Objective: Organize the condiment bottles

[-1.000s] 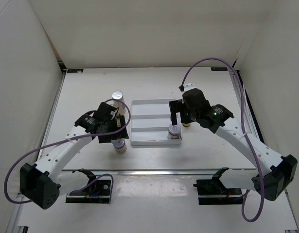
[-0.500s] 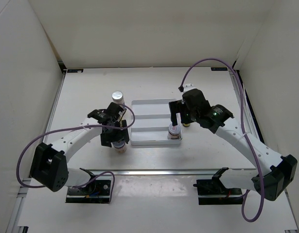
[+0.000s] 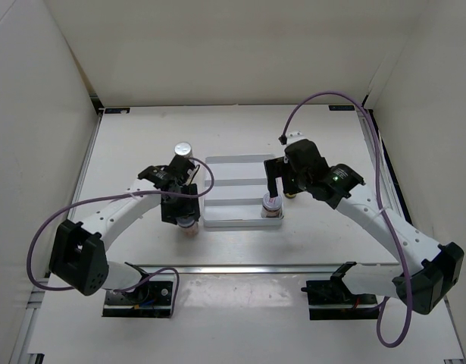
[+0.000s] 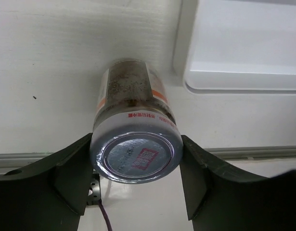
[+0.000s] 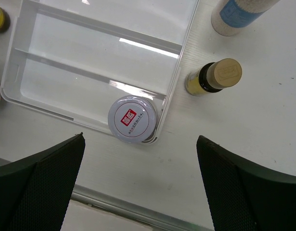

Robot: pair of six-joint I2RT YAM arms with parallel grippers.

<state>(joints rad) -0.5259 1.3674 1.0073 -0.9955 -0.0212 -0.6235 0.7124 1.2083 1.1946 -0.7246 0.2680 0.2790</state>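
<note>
Just off the near-left corner of the white ribbed plastic tray [image 3: 233,182], the squat clear jar [image 4: 134,139] is just being lifted off the white table between the jaws of the left tool [image 4: 135,149], which are half closed and touch it on both sides. The right tool [image 5: 140,138] gapes wide, empty.

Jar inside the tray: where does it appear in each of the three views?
Top external: jar in the near right corner of the tray.
Left wrist: not in it; the other jar there is outside the tray.
Right wrist: jar low centre, in a tray corner.
Shared landmark: the tray, seen in all three.
</note>
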